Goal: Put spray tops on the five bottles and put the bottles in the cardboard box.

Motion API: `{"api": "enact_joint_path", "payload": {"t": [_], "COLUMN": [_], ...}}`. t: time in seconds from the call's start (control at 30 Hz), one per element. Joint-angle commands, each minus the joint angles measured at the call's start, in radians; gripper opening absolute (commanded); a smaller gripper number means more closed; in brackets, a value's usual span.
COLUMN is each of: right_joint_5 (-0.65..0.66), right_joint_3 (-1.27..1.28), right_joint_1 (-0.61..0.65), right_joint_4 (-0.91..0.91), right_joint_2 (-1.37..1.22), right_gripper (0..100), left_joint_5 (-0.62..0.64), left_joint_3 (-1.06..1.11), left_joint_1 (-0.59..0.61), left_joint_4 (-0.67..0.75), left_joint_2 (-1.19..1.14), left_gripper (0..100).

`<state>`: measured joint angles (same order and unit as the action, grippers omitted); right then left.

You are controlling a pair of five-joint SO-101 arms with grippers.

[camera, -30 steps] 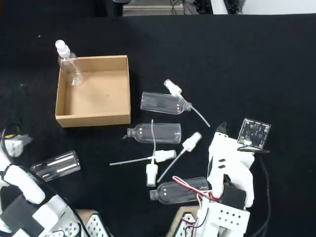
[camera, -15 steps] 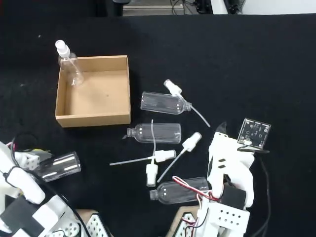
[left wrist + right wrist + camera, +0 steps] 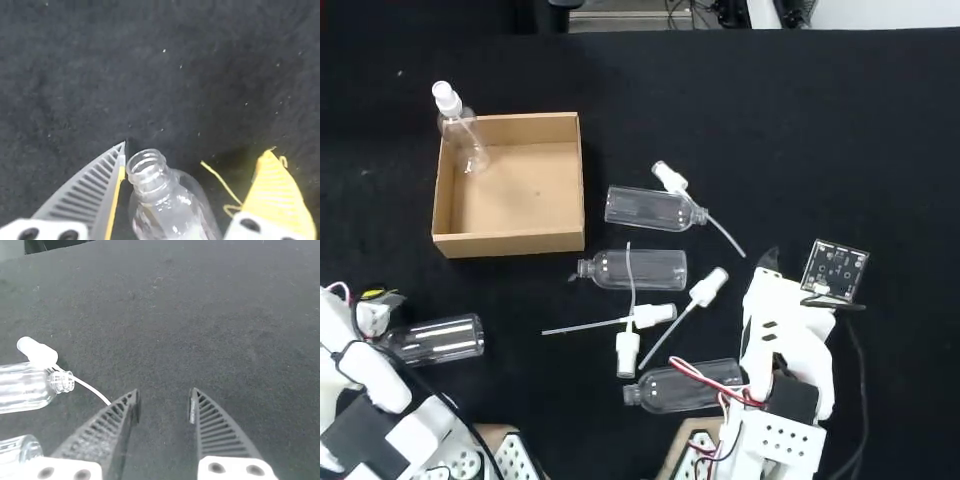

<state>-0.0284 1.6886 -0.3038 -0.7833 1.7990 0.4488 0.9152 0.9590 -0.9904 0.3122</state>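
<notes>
An uncapped clear bottle (image 3: 437, 339) lies at the front left; in the left wrist view its open neck (image 3: 146, 170) sits between the spread fingers of my left gripper (image 3: 196, 150), against the grey finger and apart from the yellow one. Three more uncapped bottles (image 3: 650, 208) (image 3: 635, 269) (image 3: 685, 385) lie mid-table among several loose spray tops (image 3: 708, 287) (image 3: 650, 316). A capped bottle (image 3: 460, 125) leans at the cardboard box's (image 3: 510, 241) far left corner. My right gripper (image 3: 162, 400) stands open over bare cloth, right of a bottle (image 3: 25, 387) and a spray top (image 3: 37, 352).
Black cloth covers the table. The right arm's white body (image 3: 785, 350) and its camera board (image 3: 835, 268) stand at the front right, close to the nearest bottle. The far and right parts of the table offer free room.
The left gripper has shifted around the front-left bottle's neck, and that bottle has turned to lie flatter, more left-right. The right arm has kept still.
</notes>
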Motion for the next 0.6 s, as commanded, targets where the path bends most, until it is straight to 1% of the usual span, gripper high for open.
{"api": "enact_joint_path", "payload": {"t": [0.0,0.13,0.23,0.33,0.4,0.57], "right_joint_5": [-0.003,-0.003,-0.003,-0.003,-0.003,-0.003], "right_joint_3": [-0.027,-0.027,-0.027,-0.027,-0.027,-0.027], "right_joint_1": [0.02,0.02,0.02,0.02,0.02,0.02], "right_joint_4": [0.031,0.031,0.031,0.031,0.029,0.028], "right_joint_2": [0.096,0.096,0.096,0.096,0.096,0.096], "right_gripper": [13.8,13.8,13.8,13.8,13.8,13.8], "left_joint_5": [0.008,0.009,0.011,0.002,-0.063,-0.298], "left_joint_3": [-0.002,-0.008,-0.035,-0.105,-0.134,-0.139], "left_joint_1": [-0.053,-0.097,-0.127,-0.15,-0.156,-0.153], "left_joint_4": [0.012,0.012,0.04,0.098,0.163,0.318], "left_joint_2": [0.009,0.009,0.02,0.009,0.008,0.008], "left_gripper": [28,16,15,15,15,15]}}
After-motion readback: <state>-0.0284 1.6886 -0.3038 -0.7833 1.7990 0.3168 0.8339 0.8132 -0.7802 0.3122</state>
